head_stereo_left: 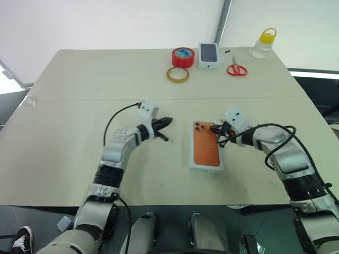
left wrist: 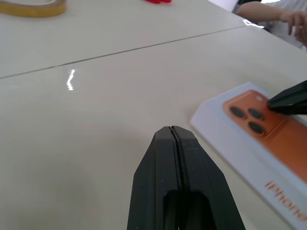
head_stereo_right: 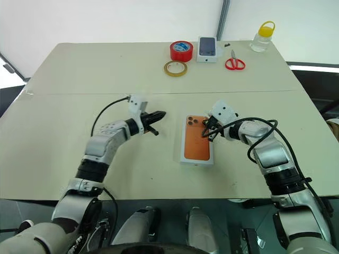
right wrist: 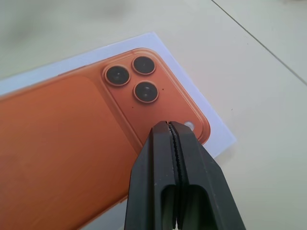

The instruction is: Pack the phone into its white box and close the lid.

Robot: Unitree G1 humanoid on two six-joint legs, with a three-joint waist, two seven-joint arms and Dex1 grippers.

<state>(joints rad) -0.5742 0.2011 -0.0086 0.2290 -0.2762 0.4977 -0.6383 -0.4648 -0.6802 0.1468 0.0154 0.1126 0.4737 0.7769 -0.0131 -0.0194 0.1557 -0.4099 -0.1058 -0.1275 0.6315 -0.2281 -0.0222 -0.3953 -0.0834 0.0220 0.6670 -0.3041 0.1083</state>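
The lid lies flat on the table at centre right, with its printed orange phone face up. Its camera-block print points to the far side. The phone and the white box are hidden. My right gripper is shut and empty, and its tip rests at the lid's far right corner, over the printed camera block. My left gripper is shut and empty too. It hangs above the bare table a short way to the left of the lid and points toward it.
Along the far edge stand a red tape roll, a yellowish tape ring, a small white box with a dark phone picture, red scissors and a yellow-capped bottle. A person's hand shows beyond the table.
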